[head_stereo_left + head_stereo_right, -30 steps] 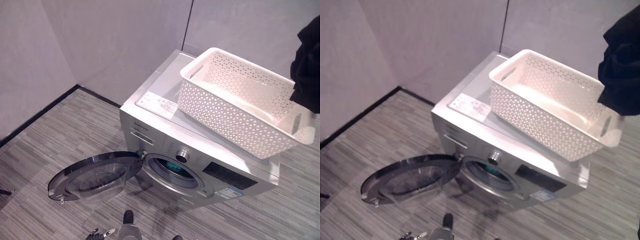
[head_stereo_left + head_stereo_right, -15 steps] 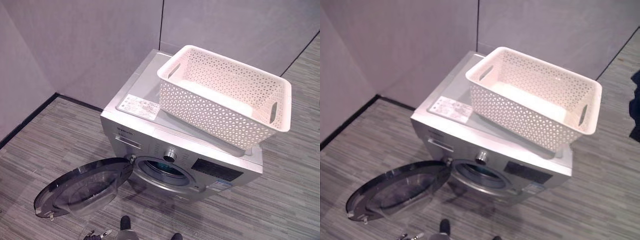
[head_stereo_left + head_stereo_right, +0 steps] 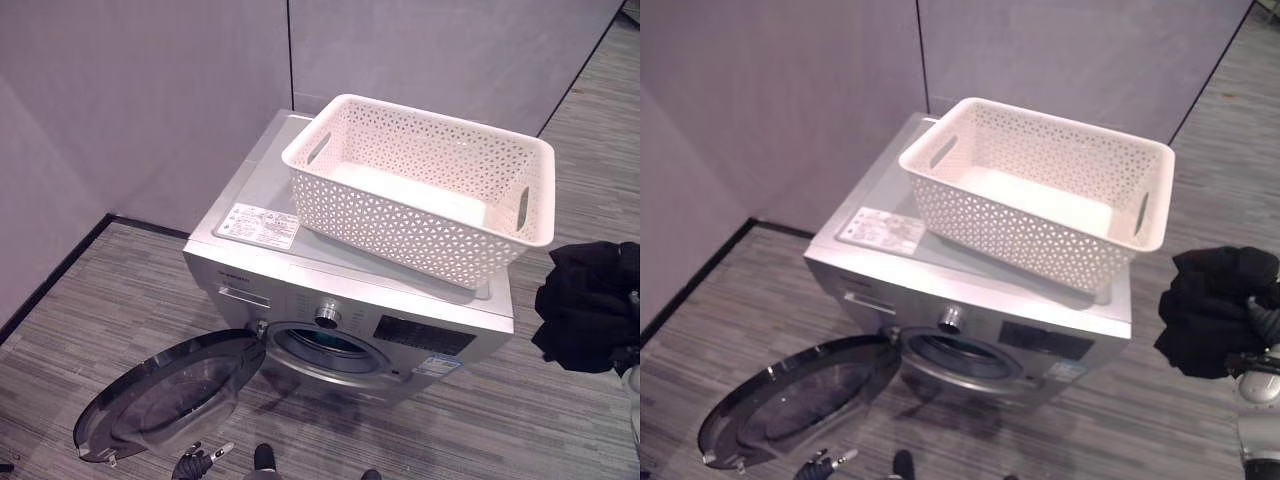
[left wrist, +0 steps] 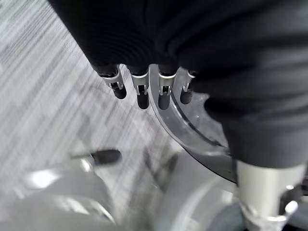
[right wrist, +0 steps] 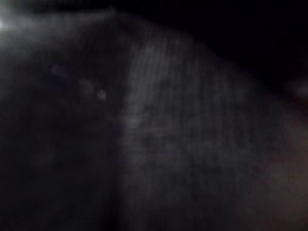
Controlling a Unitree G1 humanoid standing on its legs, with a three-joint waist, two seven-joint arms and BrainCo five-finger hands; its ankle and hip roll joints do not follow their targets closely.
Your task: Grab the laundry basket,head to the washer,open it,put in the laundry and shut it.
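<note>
With the white basket (image 3: pixel 420 185) empty atop the washer (image 3: pixel 340 300) and its door (image 3: pixel 165 395) open, the right hand (image 3: pixel 1255 315), fingers hidden in the bundled black garment (image 3: pixel 1210 320), should swing low toward the drum while the left hand (image 4: pixel 144 86) hangs slack-fingered.

I see the washer's drum opening (image 3: pixel 325 345) unblocked in front, with its door (image 3: pixel 170 395) swung wide and lying low over the floor on my left, taking up that side. The white basket (image 3: pixel 425 190) covers most of the washer top (image 3: pixel 250 195). Walls (image 3: pixel 150 90) close in behind and left; open floor (image 3: pixel 560 420) lies to my right.
</note>
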